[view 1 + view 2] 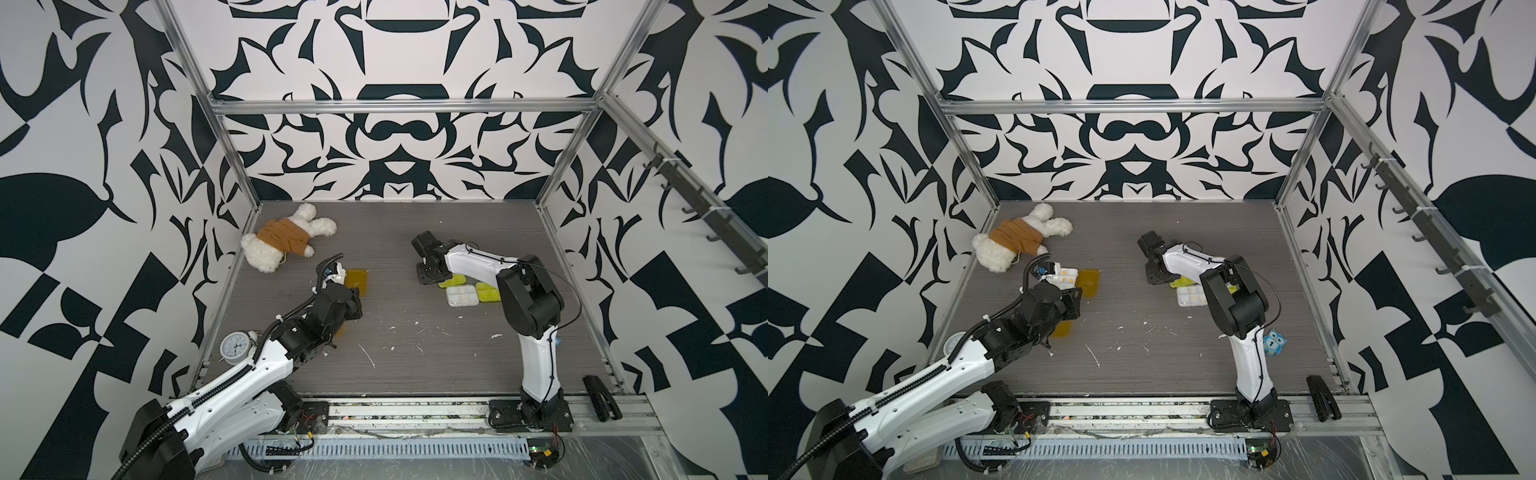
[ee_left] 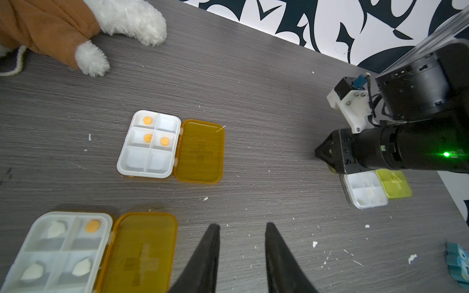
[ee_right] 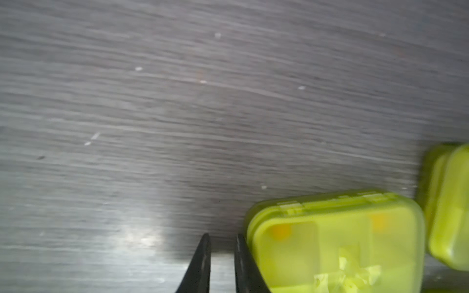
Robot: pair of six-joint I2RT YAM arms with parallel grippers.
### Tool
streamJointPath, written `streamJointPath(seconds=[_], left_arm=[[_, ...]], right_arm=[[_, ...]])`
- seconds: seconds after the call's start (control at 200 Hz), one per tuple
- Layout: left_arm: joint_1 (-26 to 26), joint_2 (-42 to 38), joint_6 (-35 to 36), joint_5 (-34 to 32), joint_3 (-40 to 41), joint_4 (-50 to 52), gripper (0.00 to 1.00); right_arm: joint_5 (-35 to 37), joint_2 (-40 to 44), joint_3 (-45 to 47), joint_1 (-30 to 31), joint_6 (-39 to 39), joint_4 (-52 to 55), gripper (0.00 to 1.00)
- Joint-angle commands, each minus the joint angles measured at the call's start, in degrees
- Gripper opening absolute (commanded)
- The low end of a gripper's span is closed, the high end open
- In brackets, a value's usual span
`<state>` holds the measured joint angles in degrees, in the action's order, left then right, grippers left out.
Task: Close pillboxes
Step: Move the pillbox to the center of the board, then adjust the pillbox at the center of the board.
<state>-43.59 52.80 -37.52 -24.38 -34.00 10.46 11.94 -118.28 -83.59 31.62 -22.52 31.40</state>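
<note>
Looks like the step in hand is flipping the lids over on the open ones. In the left wrist view, two amber ones lie flat open on the desk (image 2: 253, 88): the middle amber pillbox (image 2: 149, 144) in the centre of the frame, lid to its right, and the lower-left amber pillbox (image 2: 58, 251) in the bottom left corner. At right of that frame the open yellow-green pillbox (image 2: 365, 190) sits under the other arm.

My take on doing it well: get a fingertip under the lid's free edge, the one away from the hinge, swing it over the tray, then press down near the latch side so the tray doesn't skate. These look light and slippery, and there are loose pills inside, so go slow.

The left gripper (image 2: 242, 225) has its jaws moderately parted, empty, hovering above bare desk just right of the lower amber lid.

The right gripper (image 3: 222, 235) has its jaws almost pinched, with a thin gap and nothing in it. One finger is right against the closed yellow-green pillbox (image 3: 335, 241) at bottom right; I can't tell if it actually touches.
</note>
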Motion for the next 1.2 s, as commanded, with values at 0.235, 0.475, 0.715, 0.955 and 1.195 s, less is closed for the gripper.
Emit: streamJointPath(seconds=[0.235, 0.475, 0.715, 0.955, 1.195], left_arm=[[0.18, 0.65, -0.80, 0.83, -1.61, -0.53, 0.34], [0.12, 0.78, -0.14, 0.63, -2.12, -0.27, 0.34], [0.67, 2.31, 3.01, -2.08, -4.04, 1.26, 0.37], [5.58, 3.88, 4.30, 2.16, -6.57, 4.31, 0.40], [6.37, 3.57, 4.95, 2.76, -6.62, 4.44, 0.44]], right_arm=[[0.36, 1.60, 0.01, -2.19, 0.19, -0.47, 0.21], [-3.48, 6.33, -0.85, -2.17, 1.82, 0.88, 0.21], [0.63, 7.48, -4.57, -7.95, 3.44, 1.94, 0.21], [-2.59, 1.36, -11.02, -16.20, 2.43, 3.41, 0.20], [-3.10, -4.86, -15.57, -20.55, 1.30, 5.87, 0.18]])
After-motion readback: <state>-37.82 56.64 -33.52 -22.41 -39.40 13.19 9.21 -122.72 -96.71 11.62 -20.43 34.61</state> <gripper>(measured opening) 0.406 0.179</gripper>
